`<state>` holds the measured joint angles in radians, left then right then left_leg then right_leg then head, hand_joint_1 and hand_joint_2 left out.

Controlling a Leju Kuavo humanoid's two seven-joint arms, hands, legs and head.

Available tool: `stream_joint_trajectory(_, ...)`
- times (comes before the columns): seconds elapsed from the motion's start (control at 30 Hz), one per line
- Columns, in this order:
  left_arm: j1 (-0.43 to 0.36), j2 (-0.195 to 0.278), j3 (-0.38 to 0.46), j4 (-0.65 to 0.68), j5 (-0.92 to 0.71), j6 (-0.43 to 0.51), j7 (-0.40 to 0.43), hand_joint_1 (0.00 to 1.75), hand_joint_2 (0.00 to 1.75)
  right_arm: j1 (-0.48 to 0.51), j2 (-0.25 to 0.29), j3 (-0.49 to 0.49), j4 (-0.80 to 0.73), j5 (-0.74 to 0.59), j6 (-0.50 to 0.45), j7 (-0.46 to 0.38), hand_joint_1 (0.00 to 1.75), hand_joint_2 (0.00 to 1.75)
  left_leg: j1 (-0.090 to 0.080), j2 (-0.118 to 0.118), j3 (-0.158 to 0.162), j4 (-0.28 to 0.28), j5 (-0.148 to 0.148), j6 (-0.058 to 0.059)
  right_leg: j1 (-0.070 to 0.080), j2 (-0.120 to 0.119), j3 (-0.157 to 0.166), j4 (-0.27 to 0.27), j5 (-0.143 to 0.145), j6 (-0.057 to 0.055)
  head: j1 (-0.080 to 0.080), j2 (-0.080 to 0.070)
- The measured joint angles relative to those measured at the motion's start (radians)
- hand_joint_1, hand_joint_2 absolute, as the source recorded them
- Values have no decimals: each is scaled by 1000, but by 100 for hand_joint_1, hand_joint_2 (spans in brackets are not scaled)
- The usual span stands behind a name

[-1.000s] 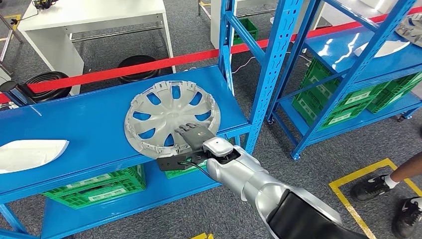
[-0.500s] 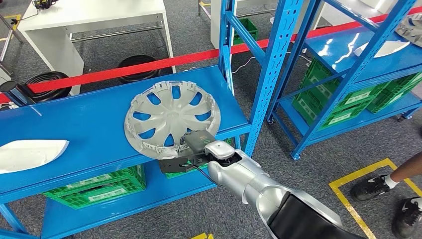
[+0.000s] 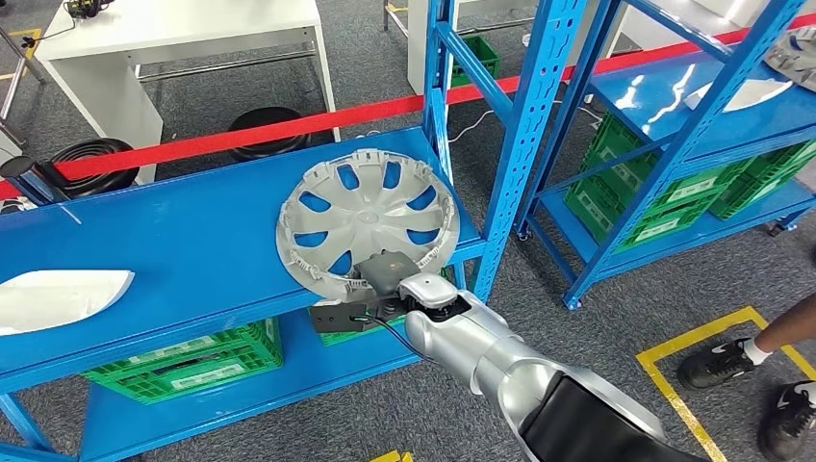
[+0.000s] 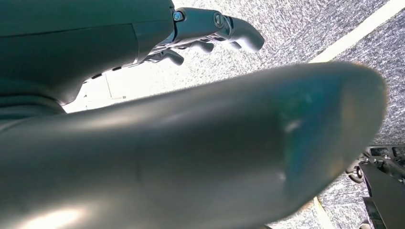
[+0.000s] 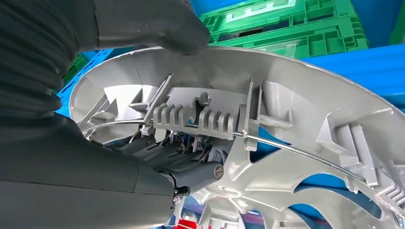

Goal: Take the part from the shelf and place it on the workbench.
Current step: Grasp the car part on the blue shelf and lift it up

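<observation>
The part is a silver wheel cover (image 3: 366,226) with several spoke openings, on the blue shelf board (image 3: 173,250) close to its front edge. It stands tilted, its near rim raised off the board. My right hand (image 3: 385,274) grips that near rim from the front. The right wrist view shows the cover's ribbed inner side, facing up, with the thumb (image 5: 143,24) outside the rim and fingers inside. My left hand (image 4: 210,28) hangs over grey floor, fingers loosely bent and holding nothing.
A blue upright post (image 3: 510,144) stands just right of the cover. A white curved part (image 3: 58,294) lies at the shelf's left end. Green crates (image 3: 183,361) fill the lower level. A second blue rack (image 3: 693,106) is at the right, near a person's feet (image 3: 731,361).
My right hand has taken hold of the cover's near rim. The cover has tipped up from lying flat and shifted right, toward the post.
</observation>
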<state>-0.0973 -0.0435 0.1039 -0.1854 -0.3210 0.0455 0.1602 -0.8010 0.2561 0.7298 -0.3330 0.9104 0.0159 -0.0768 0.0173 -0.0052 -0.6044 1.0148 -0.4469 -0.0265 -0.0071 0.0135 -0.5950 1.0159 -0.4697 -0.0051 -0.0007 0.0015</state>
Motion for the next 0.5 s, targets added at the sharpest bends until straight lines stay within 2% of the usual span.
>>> stream_joint_trajectory(0.5, -3, 3, 26, 0, 12, 17, 0, 0, 0, -1, -3, -7, 0, -14, -4, -1, 175, 175, 0, 0, 0, 0, 0, 0, 0, 0, 1, 0, 0, 0, 0, 0)
